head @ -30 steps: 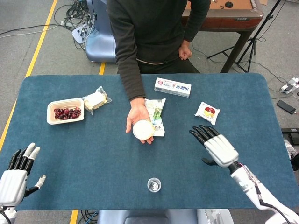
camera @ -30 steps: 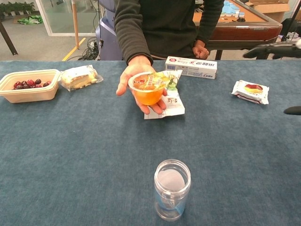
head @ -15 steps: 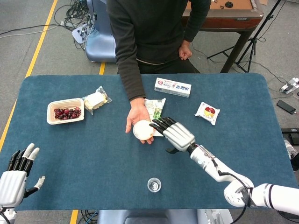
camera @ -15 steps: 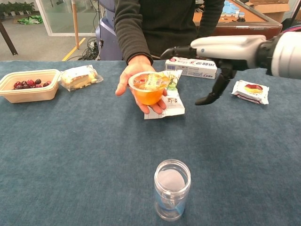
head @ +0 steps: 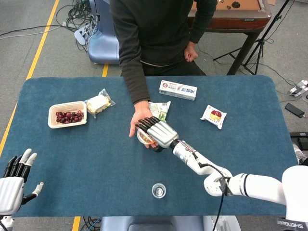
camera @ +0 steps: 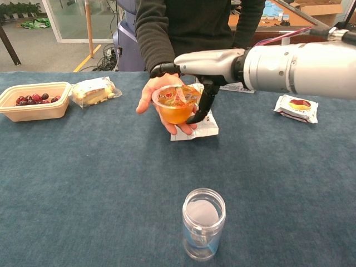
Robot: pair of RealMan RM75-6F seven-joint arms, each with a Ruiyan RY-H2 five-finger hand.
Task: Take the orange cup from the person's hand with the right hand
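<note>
Nearest me, a clear jar (camera: 203,223) stands upright on the blue table (camera: 83,183). My left hand (head: 13,180) hovers over the near left corner, fingers spread, holding nothing. My right arm stretches forward across the table, my right hand (head: 156,133) palm-down over the orange cup (camera: 176,104), fingers extended above its lid and thumb hanging down at its side. I cannot tell whether the thumb touches it; my fingers are not closed round it. The cup sits in the person's hand (camera: 159,95), raised above a snack packet (camera: 206,125).
</note>
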